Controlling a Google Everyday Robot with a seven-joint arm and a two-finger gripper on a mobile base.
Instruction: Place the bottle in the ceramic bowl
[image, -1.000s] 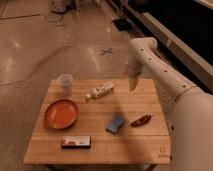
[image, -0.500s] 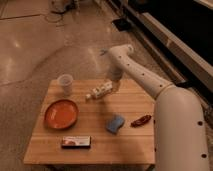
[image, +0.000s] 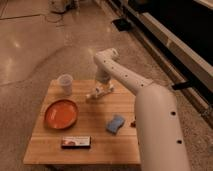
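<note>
The small white bottle (image: 98, 93) lies on its side on the wooden table (image: 90, 152), near the far edge, right of the translucent cup. The orange-red ceramic bowl (image: 61, 113) sits empty at the table's left side, in front of and to the left of the bottle. My gripper (image: 103, 86) hangs from the white arm, which reaches in from the right and bends down over the bottle. It is right at or above the bottle's upper side. Whether it touches or holds the bottle cannot be told.
A translucent white cup (image: 65, 84) stands at the table's far left corner. A blue sponge (image: 115, 123) lies right of centre. A dark snack bar (image: 76, 142) lies near the front edge. A small red item (image: 133, 121) peeks out beside my arm. Shiny floor surrounds the table.
My arm has swung left from the table's right side and lowered the gripper over the bottle. The bottle, bowl and other items have stayed where they were on the table.
</note>
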